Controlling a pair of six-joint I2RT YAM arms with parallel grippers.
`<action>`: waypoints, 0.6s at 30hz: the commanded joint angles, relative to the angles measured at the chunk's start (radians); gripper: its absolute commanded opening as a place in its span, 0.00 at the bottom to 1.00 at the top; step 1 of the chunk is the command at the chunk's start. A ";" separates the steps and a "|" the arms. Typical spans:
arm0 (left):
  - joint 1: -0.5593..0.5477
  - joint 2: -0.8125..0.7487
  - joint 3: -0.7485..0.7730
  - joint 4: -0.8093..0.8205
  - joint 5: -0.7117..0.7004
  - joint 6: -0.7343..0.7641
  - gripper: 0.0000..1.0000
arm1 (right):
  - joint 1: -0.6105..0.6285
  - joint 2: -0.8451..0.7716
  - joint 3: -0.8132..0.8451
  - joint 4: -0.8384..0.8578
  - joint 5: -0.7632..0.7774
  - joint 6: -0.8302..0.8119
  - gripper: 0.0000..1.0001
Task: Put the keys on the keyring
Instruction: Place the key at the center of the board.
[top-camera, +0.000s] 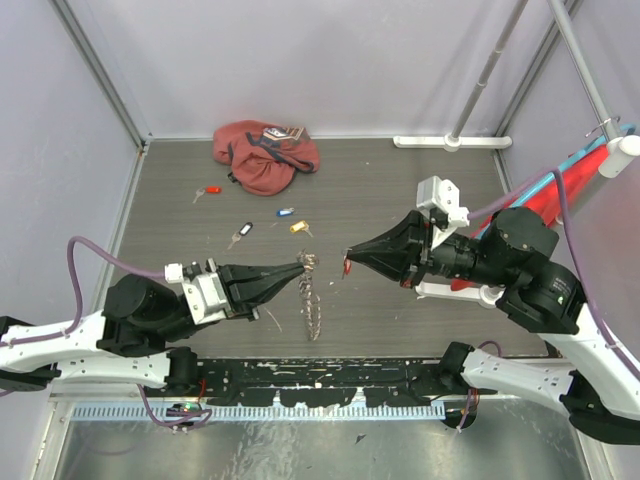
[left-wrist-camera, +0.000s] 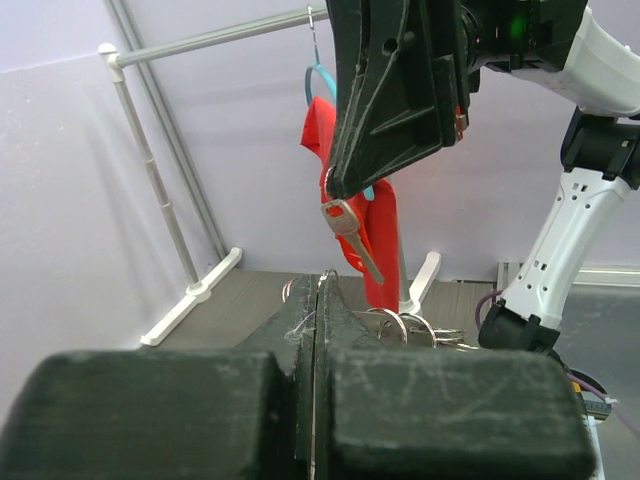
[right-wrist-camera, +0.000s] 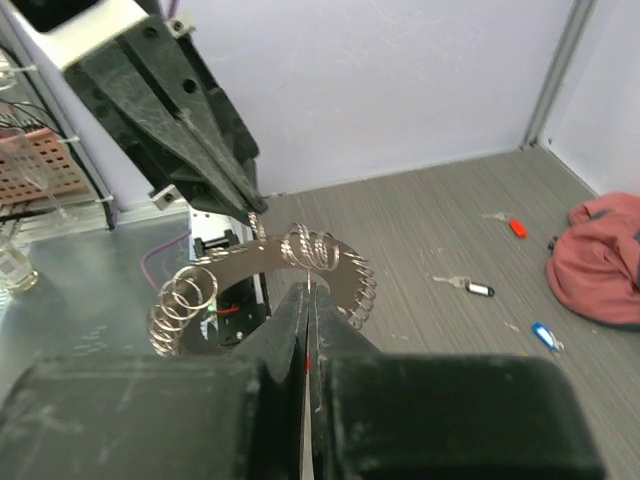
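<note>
Red-headed key (left-wrist-camera: 347, 228) is clamped in the right gripper (top-camera: 348, 259) mid-table, just right of the keyring (top-camera: 313, 305) pinched by the left gripper (top-camera: 303, 266); threading seems in hand, and hole-to-ring alignment is needed next

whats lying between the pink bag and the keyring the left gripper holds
Three loose keys on the table, seen in the top view: a black-headed key, a blue-headed key and a yellow-headed key.

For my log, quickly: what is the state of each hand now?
Left hand: closed on the silver metal keyring.
Right hand: closed on a small red-headed silver key.
</note>
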 joint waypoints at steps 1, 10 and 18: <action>-0.005 -0.028 0.029 0.031 -0.034 -0.032 0.00 | -0.002 0.033 0.050 -0.085 0.139 -0.012 0.01; -0.002 -0.024 0.060 -0.067 -0.121 -0.043 0.00 | -0.002 0.210 -0.004 -0.280 0.458 0.139 0.01; 0.104 -0.013 0.072 -0.149 -0.064 -0.134 0.00 | -0.105 0.397 -0.157 -0.384 0.389 0.229 0.01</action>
